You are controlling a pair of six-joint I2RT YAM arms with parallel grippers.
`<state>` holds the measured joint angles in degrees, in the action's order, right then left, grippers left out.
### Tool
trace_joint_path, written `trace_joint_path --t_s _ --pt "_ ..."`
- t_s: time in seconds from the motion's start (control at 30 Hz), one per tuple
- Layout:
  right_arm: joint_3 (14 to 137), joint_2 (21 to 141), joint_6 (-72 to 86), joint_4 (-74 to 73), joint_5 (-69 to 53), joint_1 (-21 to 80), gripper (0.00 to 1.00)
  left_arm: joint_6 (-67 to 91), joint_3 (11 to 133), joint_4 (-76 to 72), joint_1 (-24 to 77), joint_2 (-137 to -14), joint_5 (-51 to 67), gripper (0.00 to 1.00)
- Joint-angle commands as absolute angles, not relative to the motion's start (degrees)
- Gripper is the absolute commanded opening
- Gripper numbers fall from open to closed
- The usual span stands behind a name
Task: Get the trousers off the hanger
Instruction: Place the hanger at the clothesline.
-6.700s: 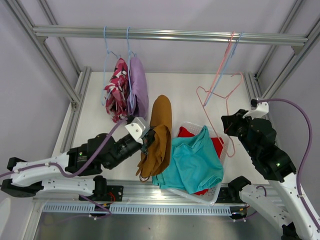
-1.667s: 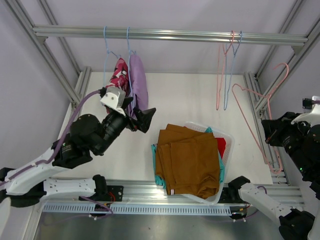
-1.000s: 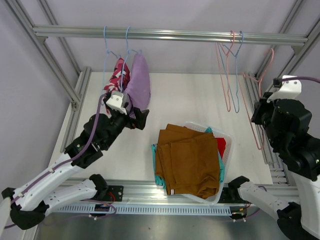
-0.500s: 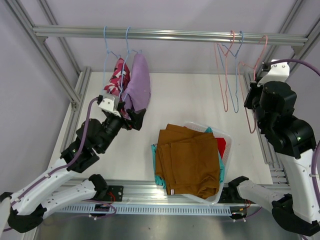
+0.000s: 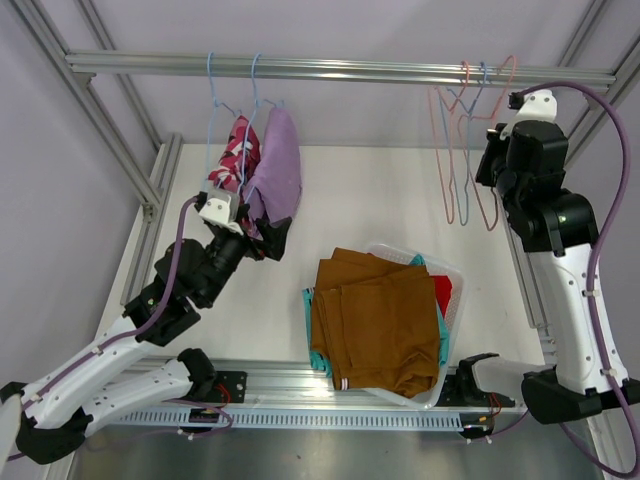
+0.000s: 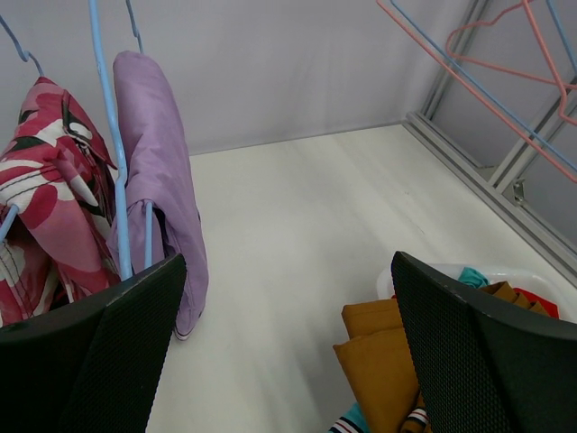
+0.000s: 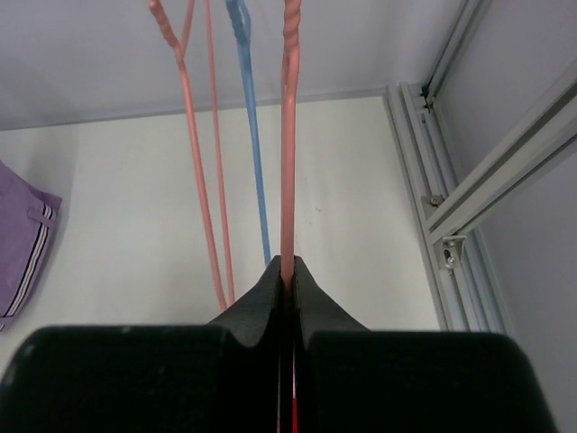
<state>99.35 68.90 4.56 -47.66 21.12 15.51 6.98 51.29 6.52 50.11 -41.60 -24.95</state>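
Lilac trousers (image 5: 275,165) (image 6: 158,180) and camouflage-print trousers (image 5: 232,155) (image 6: 50,180) hang on blue hangers (image 6: 113,162) from the rail's left end. My left gripper (image 5: 265,235) (image 6: 284,271) is open just below and in front of the lilac pair, with nothing between its fingers. Rust-brown trousers (image 5: 378,320) (image 6: 397,361) lie on top in the white basket (image 5: 455,275), over teal (image 5: 312,355) and red (image 5: 445,295) ones. My right gripper (image 5: 497,140) (image 7: 288,263) is shut on an empty pink hanger (image 7: 288,135), held high at the rail's right end.
The metal rail (image 5: 340,70) crosses the back. An empty pink hanger (image 7: 212,180) and an empty blue hanger (image 7: 252,153) hang just left of the held one. Frame posts (image 5: 560,130) stand close on the right. The basket sits at the near edge.
My right arm has lifted the pink hanger up to the rail, beside the other empty hangers. My left gripper has shifted slightly under the lilac trousers, now open.
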Motion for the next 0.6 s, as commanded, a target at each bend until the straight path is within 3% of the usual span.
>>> trace_joint_path --t_s 0.0,0.57 --pt "102.57 70.04 5.62 -43.42 15.12 13.1 0.0 5.8 50.97 4.22 50.36 -41.22 -25.58 0.99" --pt "100.99 74.61 7.65 -39.47 6.51 6.5 0.0 5.54 50.89 4.13 50.36 -42.27 -24.43 0.99"
